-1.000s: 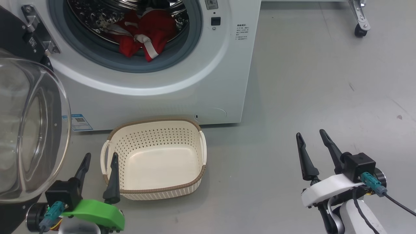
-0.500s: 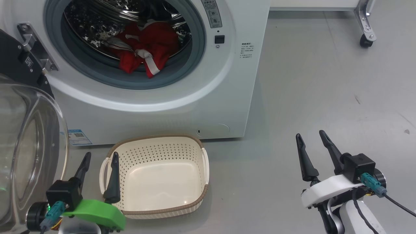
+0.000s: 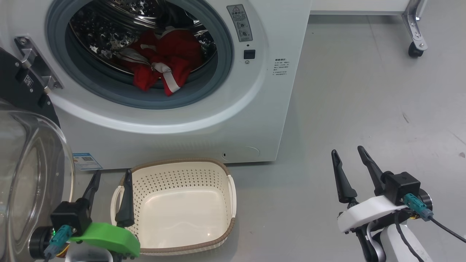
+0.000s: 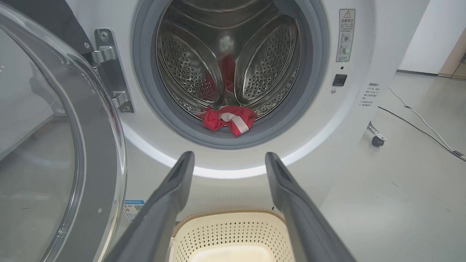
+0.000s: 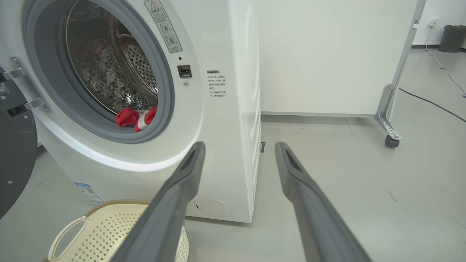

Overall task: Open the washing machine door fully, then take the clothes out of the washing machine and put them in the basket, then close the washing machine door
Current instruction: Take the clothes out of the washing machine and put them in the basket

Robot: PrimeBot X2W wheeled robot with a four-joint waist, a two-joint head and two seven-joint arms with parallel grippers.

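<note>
Clothes (image 3: 164,65): red heap with white trim, lying low at the front of the steel drum, one end draped onto the grey seal. Seen likewise from the left wrist (image 4: 227,120) and right wrist (image 5: 134,118)

Washing machine (image 3: 255,120): white front-loader, mouth uncovered. Washing machine door (image 3: 32,174) swung wide to the robot's left on its metal hinge (image 3: 34,62), clear glass bowl bulging toward the camera

Basket (image 3: 204,174): cream, perforated, on the grey floor (image 3: 346,91) just before the machine's foot, nothing in it

Left gripper (image 3: 113,172): jaws spread wide, nothing held, fingers pointing at the drum, inner finger overlapping the basket's left handle in the head view. Right gripper (image 3: 347,149): also spread wide and holding nothing, over bare floor well to the right of the machine

Change since a second ago: the whole head picture has slid downward, so the camera has moved. More of the drum and its warning sticker now show; machine, basket and clothes keep their places relative to each other. Both grippers sit where they were in the view, jaws unchanged
</note>
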